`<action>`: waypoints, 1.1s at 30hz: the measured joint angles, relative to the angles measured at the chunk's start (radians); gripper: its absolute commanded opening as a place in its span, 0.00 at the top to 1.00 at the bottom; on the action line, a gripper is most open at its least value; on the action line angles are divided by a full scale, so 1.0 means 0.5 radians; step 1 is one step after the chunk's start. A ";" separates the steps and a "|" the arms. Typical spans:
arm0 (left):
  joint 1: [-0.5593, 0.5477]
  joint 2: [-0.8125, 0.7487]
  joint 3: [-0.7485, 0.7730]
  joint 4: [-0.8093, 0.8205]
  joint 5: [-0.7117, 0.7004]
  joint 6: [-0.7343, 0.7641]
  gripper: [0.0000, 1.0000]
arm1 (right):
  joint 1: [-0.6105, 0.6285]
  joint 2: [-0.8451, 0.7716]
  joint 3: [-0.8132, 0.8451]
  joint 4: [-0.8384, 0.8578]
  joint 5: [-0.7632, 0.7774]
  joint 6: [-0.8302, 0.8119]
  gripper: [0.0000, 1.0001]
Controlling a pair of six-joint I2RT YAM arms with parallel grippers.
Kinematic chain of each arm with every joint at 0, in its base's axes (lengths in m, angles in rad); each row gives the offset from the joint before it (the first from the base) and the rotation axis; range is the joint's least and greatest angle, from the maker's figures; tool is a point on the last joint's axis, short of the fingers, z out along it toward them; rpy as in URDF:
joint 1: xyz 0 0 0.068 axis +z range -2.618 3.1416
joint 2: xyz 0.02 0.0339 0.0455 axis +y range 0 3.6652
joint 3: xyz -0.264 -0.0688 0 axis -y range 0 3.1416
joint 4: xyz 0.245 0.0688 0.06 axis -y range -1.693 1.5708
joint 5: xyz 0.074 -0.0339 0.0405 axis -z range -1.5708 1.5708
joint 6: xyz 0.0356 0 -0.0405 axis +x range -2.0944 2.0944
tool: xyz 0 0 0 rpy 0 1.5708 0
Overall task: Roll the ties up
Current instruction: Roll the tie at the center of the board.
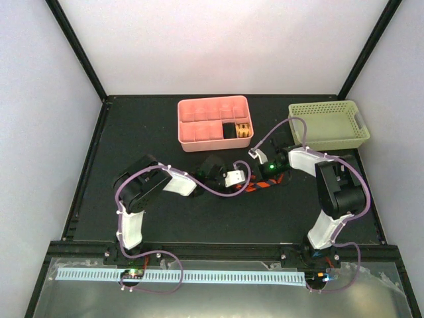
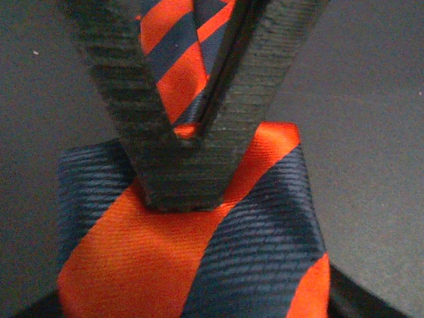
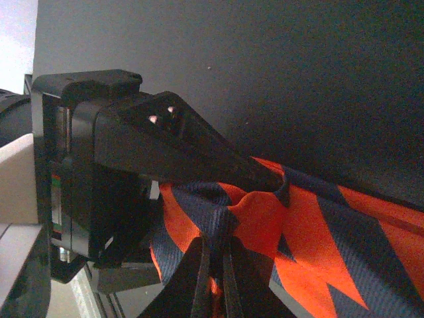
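The right gripper (image 3: 213, 268) is clamped tight on a bunched fold of the tie (image 3: 311, 225). The left gripper (image 2: 182, 165) has its tips drawn together, seemingly pinching tie cloth between them, though the close view leaves that unsure. The tie lies mid-tabletop (image 1: 165, 142), between the grippers, near the tray (image 1: 212, 101).

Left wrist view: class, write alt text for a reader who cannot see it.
Close up, the two dark ribbed fingers of the left gripper form a V over an orange-red tie with navy diagonal stripes, more striped fabric showing between them. The tie lies on a dark table.
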 measured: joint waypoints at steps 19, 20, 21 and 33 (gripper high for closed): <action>0.048 -0.085 -0.246 0.420 0.127 -0.305 0.03 | -0.088 0.018 -0.040 0.012 0.304 -0.004 0.98; 0.048 -0.072 -0.246 0.455 0.140 -0.323 0.03 | -0.090 0.021 -0.043 0.018 0.307 0.004 0.98; 0.048 -0.053 -0.246 0.503 0.157 -0.347 0.02 | -0.091 0.021 -0.045 0.023 0.311 0.012 0.99; 0.040 0.272 -0.130 0.861 0.201 -0.597 0.14 | -0.095 0.040 -0.059 0.055 0.307 0.072 0.98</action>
